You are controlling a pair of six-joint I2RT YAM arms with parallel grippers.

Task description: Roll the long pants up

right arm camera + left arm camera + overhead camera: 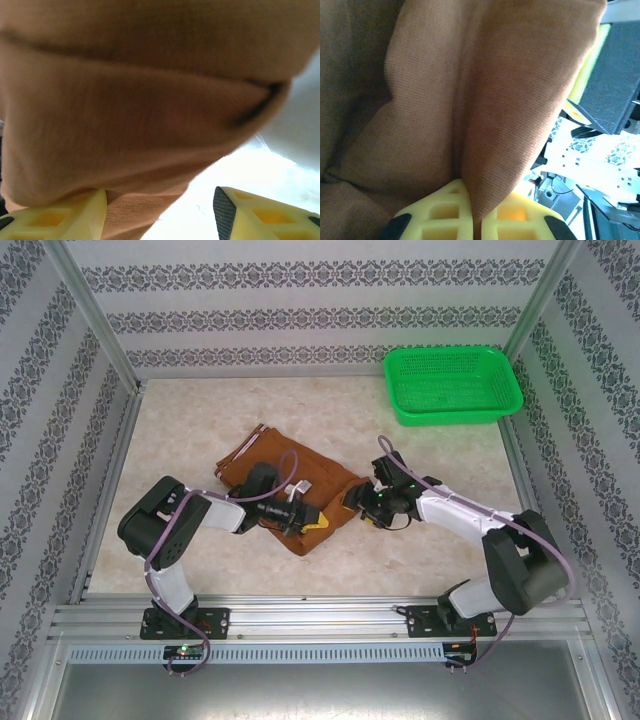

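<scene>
From the top, the pants [290, 485] are lying in the middle of the frame, folded into a rough rectangle, well apart from the basket [452, 386] at the upper right. The left gripper [310, 522] and right gripper [366, 504] are both reaching its right end. In the left wrist view, yellow fingers [447, 212] at the bottom are pinching a fold of cloth tight. In the right wrist view, fingers [260, 215] are standing apart, with cloth hanging over the left one. The rolling looks partly done; a tight roll is not yet made.
</scene>
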